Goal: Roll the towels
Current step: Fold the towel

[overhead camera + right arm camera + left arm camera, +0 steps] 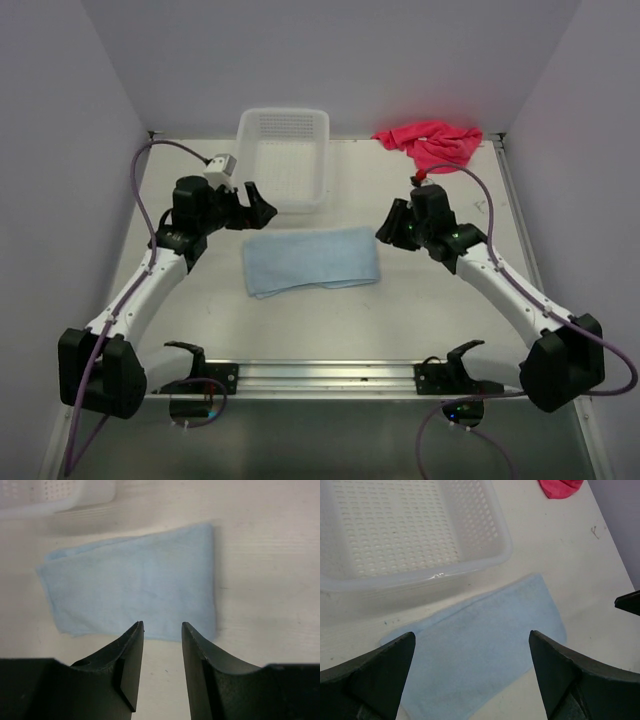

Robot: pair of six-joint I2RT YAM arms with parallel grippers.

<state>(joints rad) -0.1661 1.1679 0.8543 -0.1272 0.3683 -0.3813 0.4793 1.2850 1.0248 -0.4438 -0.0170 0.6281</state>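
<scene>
Open jaws either side blue towel (312, 260)

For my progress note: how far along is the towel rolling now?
Done: the light blue towel lies flat, apparently folded, but unrolled. In hand: nothing; the left gripper and right gripper hover open at its ends. Left: rolling it, then the crumpled pink-red towel.

A white plastic basket (284, 160) with lots of little holes sits open side up on the pale bench (330, 330). Right behind the basket is the plain grey back wall (330, 60). A shiny metal rail (325, 375) lies along the bench edge, well apart from the basket, on its near side.
</scene>
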